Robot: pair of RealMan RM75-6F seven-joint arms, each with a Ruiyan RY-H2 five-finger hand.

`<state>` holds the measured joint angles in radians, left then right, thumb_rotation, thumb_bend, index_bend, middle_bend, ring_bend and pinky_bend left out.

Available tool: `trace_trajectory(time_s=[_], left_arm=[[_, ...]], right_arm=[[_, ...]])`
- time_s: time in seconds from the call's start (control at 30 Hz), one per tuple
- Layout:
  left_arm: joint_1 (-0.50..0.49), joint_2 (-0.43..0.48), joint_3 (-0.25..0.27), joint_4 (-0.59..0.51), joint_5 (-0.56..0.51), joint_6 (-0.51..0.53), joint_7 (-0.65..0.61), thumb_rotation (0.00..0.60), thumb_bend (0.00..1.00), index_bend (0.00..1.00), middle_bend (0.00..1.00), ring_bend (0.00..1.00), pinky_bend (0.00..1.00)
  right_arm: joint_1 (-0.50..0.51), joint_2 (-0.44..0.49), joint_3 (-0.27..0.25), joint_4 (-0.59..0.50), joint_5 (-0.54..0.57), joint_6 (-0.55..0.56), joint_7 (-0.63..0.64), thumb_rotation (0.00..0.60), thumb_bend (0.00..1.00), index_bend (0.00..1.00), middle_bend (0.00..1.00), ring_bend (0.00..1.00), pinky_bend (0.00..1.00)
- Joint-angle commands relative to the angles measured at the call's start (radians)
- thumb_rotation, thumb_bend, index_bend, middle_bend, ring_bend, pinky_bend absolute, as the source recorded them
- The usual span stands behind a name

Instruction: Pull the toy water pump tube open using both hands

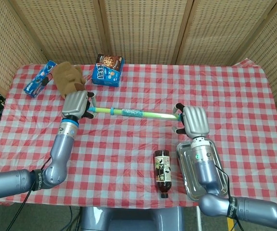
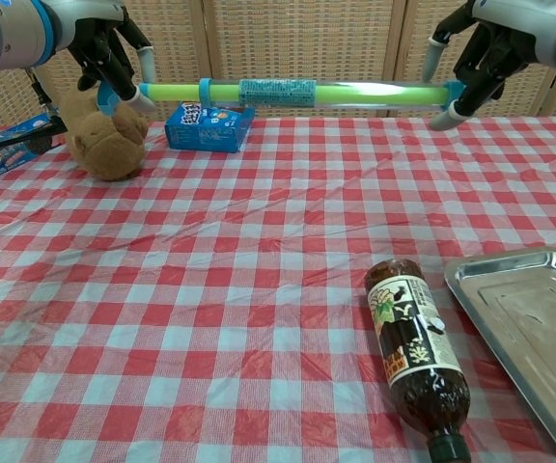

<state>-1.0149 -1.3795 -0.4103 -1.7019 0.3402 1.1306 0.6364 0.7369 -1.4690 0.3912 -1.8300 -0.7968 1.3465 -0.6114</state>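
Note:
The toy water pump tube (image 1: pixel 133 113) (image 2: pixel 288 94) is a long green tube with blue collars and a patterned blue band. It hangs level above the red checked table. My left hand (image 1: pixel 76 104) (image 2: pixel 109 58) grips its thin left end. Around its blue right end my right hand (image 1: pixel 192 120) (image 2: pixel 476 48) is closed, with some fingers spread. The tube's ends are hidden inside both hands.
A brown bottle (image 1: pixel 162 172) (image 2: pixel 415 356) lies on its side near the front. A steel tray (image 1: pixel 193 173) (image 2: pixel 529 328) sits at the front right. A teddy bear (image 1: pixel 67 77) (image 2: pixel 104 135), a blue snack box (image 1: pixel 108 70) (image 2: pixel 208 125) and a blue packet (image 1: pixel 38 79) (image 2: pixel 13 143) stand at the back left.

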Motion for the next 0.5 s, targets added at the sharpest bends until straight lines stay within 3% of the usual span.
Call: trace_trajectory(time_s=[0.03, 0.3, 0.5], left_arm=[[0.000, 0.004, 0.003, 0.000, 0.000, -0.004, -0.005, 0.600, 0.58, 0.89, 0.92, 0.86, 0.73], [0.000, 0.009, 0.019, 0.008, 0.004, -0.013, -0.020, 0.600, 0.58, 0.89, 0.92, 0.86, 0.73], [-0.001, 0.009, 0.028, 0.015, 0.002, -0.021, -0.029, 0.600, 0.58, 0.89, 0.92, 0.86, 0.73]], right_arm=[[0.005, -0.004, 0.000, 0.010, 0.004, -0.001, -0.001, 0.600, 0.26, 0.49, 1.00, 1.00, 0.63], [0.012, -0.011, -0.006, 0.044, 0.012, -0.006, -0.002, 0.600, 0.30, 0.51, 1.00, 1.00, 0.63], [0.010, -0.021, -0.008, 0.065, 0.011, 0.001, 0.011, 0.600, 0.38, 0.59, 1.00, 1.00, 0.63]])
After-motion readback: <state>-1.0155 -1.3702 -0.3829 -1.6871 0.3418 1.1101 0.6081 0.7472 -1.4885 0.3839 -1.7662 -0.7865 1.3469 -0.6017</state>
